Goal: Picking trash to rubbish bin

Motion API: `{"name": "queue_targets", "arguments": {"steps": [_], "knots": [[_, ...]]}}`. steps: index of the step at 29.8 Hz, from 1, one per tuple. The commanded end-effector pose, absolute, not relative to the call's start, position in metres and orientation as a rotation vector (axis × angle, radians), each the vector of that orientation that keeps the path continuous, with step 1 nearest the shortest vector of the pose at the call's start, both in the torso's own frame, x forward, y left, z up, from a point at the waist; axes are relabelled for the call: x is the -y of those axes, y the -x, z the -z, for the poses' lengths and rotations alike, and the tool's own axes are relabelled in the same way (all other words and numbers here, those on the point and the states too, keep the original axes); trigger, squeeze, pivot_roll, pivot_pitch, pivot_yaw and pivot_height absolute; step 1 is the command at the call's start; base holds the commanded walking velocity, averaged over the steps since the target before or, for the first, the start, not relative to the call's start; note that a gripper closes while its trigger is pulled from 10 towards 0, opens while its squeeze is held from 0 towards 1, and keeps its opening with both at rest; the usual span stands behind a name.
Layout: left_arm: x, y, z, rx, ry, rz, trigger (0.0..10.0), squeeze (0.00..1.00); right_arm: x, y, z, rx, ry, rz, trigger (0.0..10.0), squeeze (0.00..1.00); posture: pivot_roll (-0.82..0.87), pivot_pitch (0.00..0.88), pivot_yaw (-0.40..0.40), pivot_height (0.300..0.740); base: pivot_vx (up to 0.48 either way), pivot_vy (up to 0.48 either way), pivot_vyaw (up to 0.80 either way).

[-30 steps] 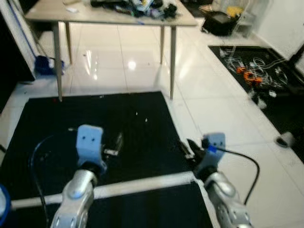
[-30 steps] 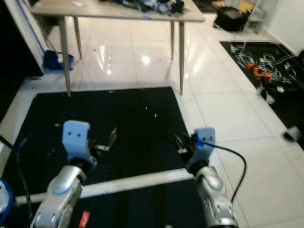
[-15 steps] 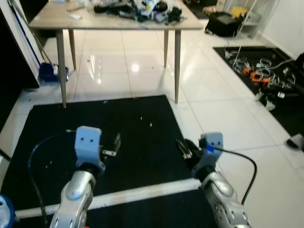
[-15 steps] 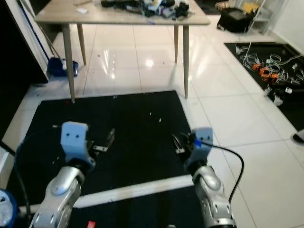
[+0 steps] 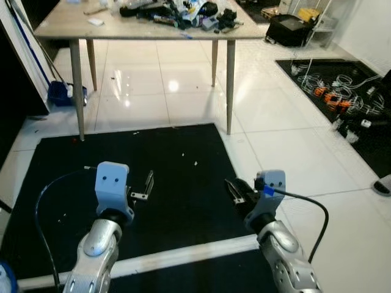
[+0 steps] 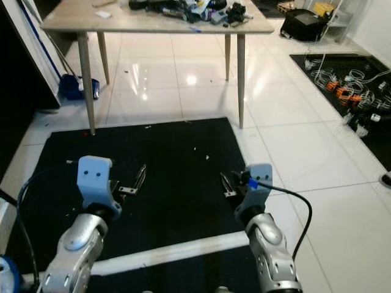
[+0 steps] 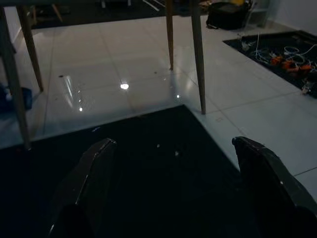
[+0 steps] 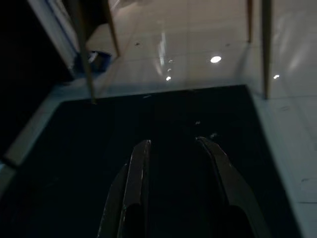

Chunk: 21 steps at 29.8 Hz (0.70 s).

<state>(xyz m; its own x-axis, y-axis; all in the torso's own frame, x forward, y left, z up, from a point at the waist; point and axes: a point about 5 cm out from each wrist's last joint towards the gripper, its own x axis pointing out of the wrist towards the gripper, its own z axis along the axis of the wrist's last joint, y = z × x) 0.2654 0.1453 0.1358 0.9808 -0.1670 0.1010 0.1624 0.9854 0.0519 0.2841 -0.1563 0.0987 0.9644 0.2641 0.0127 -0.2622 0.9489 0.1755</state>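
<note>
Both of the robot's arms reach forward, high over a black floor mat (image 5: 177, 171) laid on glossy white tiles (image 5: 287, 140). The left gripper (image 7: 173, 198) has its two black fingers spread wide and grasps nothing; the mat lies dark between them. The right gripper (image 8: 176, 163) has its fingers (image 8: 136, 173) drawn near each other with a narrow gap left, and nothing can be made out in that gap.

A few pale specks (image 5: 195, 163) lie on the mat ahead of the grippers, too small to identify; the clearest sit near the mat's far right part. Whether these are the trash cannot be told.

Beyond the mat stands a wooden table (image 5: 79, 27) on slim legs, its top cut off by the frame; the clutter (image 5: 183, 9) on it is a dark tangle hard to sort out. A blue object (image 5: 61, 93) rests on the floor behind the table's left legs. To the right, a second dark mat (image 5: 305, 67) holds white and orange cables (image 5: 330, 97), and a black case (image 5: 290, 27) sits farther back. A white strip (image 6: 165, 252) crosses the near mat.
</note>
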Motion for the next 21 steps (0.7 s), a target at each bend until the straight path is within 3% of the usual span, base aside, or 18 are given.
{"name": "queue_targets", "arguments": {"steps": [1,21], "knots": [[-0.149,-0.264,-0.1308,0.082,-0.05,0.149,10.0,0.0,0.1532,-0.2832,-0.0963,-0.021,-0.18,-0.274,10.0,0.0,0.02,0.138,-0.053,0.74,0.281,0.0,0.0],[-0.1483,-0.2653,-0.1311,0.084,-0.045,0.139,10.0,0.0,0.1523,-0.2832,-0.097,-0.023,-0.182,-0.271,10.0,0.0,0.02,0.15,-0.057,0.74,0.282,0.0,0.0]]}}
